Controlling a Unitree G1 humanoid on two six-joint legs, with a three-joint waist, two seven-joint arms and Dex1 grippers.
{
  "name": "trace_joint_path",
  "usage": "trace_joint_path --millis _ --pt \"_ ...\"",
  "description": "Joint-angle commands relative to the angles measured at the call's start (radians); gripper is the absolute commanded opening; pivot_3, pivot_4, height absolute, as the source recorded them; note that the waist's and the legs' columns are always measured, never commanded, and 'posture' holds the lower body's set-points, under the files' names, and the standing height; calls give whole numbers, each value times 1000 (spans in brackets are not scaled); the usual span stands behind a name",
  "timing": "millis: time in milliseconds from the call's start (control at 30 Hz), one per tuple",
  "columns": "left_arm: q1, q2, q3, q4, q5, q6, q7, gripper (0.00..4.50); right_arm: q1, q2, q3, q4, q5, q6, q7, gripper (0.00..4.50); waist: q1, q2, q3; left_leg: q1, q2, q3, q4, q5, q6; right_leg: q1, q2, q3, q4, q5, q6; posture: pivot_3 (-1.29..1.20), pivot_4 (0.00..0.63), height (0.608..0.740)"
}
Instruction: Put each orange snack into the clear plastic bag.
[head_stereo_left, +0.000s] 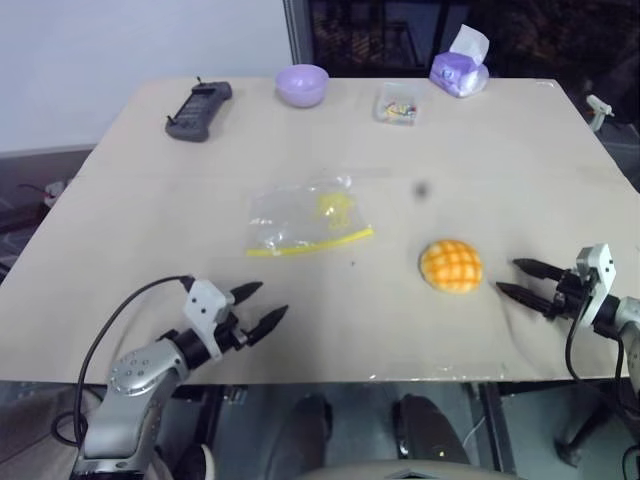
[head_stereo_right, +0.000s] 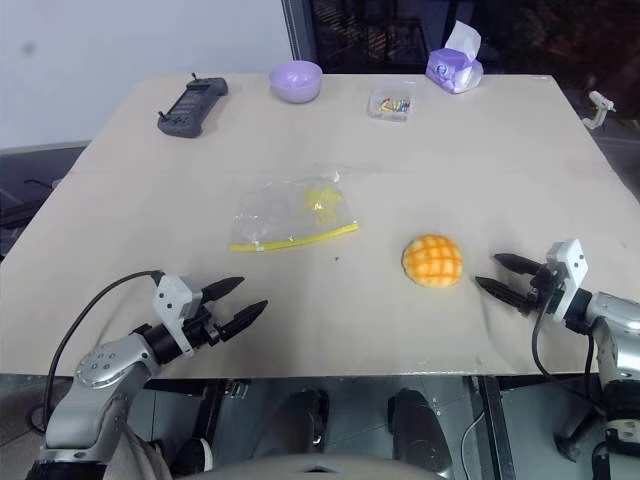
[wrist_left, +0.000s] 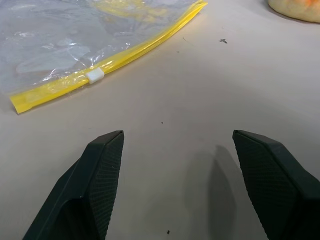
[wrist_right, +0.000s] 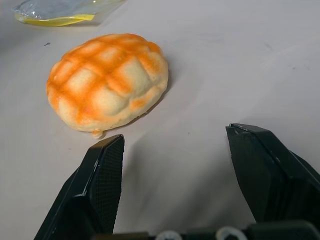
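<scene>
No words to read

The clear plastic bag (head_stereo_left: 305, 222) has yellow print, maybe a picture, but it is too faint to read.

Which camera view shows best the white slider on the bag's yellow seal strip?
The left wrist view: the white slider sits large on the yellow seal strip of the clear plastic bag. Both eye views show the whole bag, the slider too small to tell. The right wrist view shows one bag corner.
</scene>
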Motion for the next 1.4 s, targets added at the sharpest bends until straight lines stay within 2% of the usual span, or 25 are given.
trace_joint_path --millis 33,767,933,1100,1200,1267,1400 --pt "-7 8 19 -31 -14 -5 -3 3683 -3 -14 -32 -14 15 -14 5 3547 0 0 0 0 0 0 0 0 0 0 0 0 0 0 0 0 150 736" --pt "-12 -1 26 -35 -21 6 21 3683 -20 -18 -22 -21 5 -10 8 3547 0 0 0 0 0 0 0 0 0 0 0 0 0 0 0 0 150 736" --pt "-20 5 27 -22 -21 4 16 3683 -22 -24 -40 -146 81 70 21 3547 -1 0 0 0 0 0 0 0 0 0 0 0 0 0 0 0 150 736" --pt "-41 11 36 -10 -25 15 17 3683 13 -41 -25 -412 203 206 49 3547 1 0 0 -1 0 -1 -1 0 0 0 0 0 -1 0 0 0 150 736" --pt "-69 9 62 -17 -60 87 47 3683 9 -42 4 -537 225 243 45 3547 2 0 0 -1 0 -1 -1 0 0 0 0 -1 -1 0 0 0 150 736" --pt "-95 3 93 -17 -102 143 67 3683 5 -39 13 -564 218 249 34 3547 3 0 0 -2 0 -2 -1 0 0 0 0 -2 -2 0 0 0 150 736" --pt "-189 -10 210 -1 -273 314 150 3683 0 -35 17 -573 198 244 14 3547 8 -1 1 -3 0 -4 0 0 0 0 0 -4 -3 0 0 0 150 736"
